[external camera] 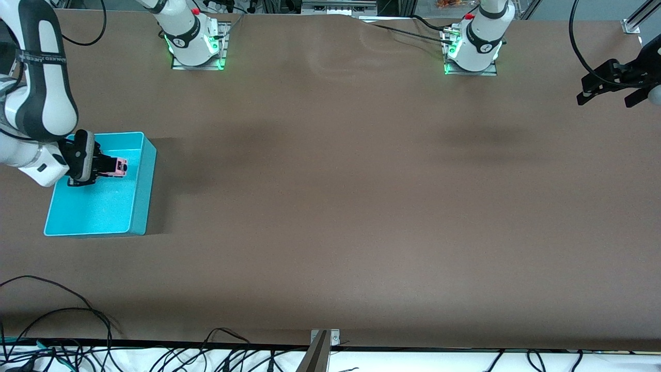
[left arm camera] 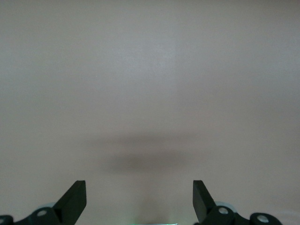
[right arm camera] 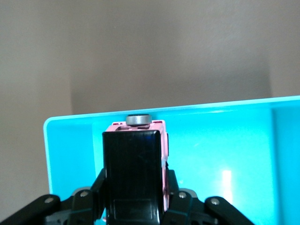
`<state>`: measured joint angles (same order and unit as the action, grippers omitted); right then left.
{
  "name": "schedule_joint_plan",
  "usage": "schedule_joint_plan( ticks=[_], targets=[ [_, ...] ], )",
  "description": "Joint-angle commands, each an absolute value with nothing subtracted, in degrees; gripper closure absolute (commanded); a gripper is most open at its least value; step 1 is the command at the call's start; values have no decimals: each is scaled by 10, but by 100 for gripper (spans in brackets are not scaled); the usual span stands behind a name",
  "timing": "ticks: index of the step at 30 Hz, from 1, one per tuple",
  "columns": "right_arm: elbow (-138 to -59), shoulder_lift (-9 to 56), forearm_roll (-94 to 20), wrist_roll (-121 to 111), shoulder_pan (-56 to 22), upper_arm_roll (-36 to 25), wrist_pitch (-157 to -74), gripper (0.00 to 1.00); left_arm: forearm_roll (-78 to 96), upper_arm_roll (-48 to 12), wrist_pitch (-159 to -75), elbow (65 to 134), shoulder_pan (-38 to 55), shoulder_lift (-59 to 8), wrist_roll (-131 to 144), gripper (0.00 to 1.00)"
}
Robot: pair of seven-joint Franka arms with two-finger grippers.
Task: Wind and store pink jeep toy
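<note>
Your right gripper [external camera: 106, 166] clamps the pink jeep toy [external camera: 120, 166] over the turquoise bin [external camera: 138, 206] at the right arm's table end; released from this height, the jeep could bounce out. Your left gripper [external camera: 609, 82], fingers wide, waits at the table's other end.

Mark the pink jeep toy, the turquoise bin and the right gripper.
pink jeep toy [external camera: 120, 166], front view, pink front end.
turquoise bin [external camera: 143, 191], front view, side wall.
right gripper [external camera: 108, 166], front view, between fingertips.

The right gripper [right arm camera: 133, 206] is clamped on the jeep [right arm camera: 136, 173], its fingers [right arm camera: 174, 194] pressed against the toy's sides. The jeep's black roof [right arm camera: 133, 171] faces the camera, pink body showing along one edge, and a grey wheel [right arm camera: 138, 120] sits at its outer end. It hangs over the bin [right arm camera: 225, 154], near one corner, with brown table [right arm camera: 150, 51] around the bin.
</note>
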<state>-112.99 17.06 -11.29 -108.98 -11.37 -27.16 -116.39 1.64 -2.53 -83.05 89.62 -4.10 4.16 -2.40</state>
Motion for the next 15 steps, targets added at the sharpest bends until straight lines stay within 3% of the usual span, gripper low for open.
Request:
schedule_joint_plan(
  ticks=[1,15],
  targets=[
    [-1169,163,-111,-1121,-109,-271,-1213,71,20,-27,-819,874,-42,32,-19,0],
    [-1209,188,-143,-1172,-77,-270,-1262,71,20,-27,-819,874,-42,32,-18,0]
  ],
)
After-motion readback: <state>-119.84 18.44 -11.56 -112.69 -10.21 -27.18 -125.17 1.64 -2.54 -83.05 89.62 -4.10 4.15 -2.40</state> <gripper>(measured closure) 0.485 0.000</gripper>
